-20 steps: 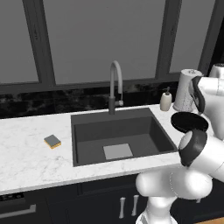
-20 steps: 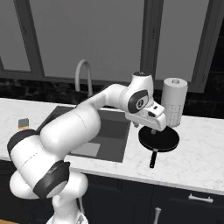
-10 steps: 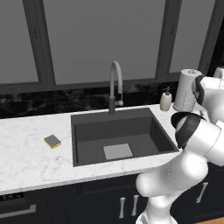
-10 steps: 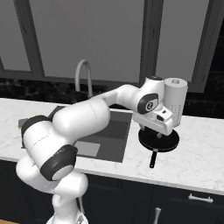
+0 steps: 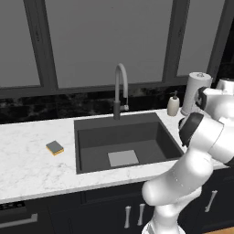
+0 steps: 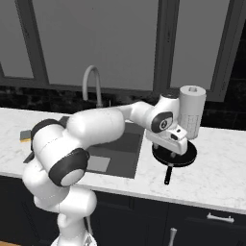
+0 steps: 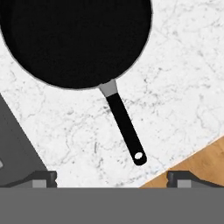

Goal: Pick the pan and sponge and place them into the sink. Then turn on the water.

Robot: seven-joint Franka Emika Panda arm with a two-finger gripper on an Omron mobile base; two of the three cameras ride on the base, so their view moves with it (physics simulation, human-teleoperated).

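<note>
The pan sat on the counter at center right of the right base frame, just right of the sink, its handle pointing toward the counter's front edge. The gripper hung right over the pan's handle, below the arm's white wrist, with the paper towel roll standing just behind. In the hand frame, the pan filled the upper left, black and round, and its handle ran down to lower center, ending in a small hole. The gripper had its two dark fingertips peeking up at the bottom corners, spread wide, with the handle's end lying between and above them, not touched. Marble counter ran around the pan, with wood floor at lower right. Over in the left base frame, the sponge lay on the counter at center left, well apart from the sink, grey side up. A flat grey panel rested on the basin floor. The faucet arched over the back rim, and a soap bottle stood beside the towel roll at upper right.
</note>
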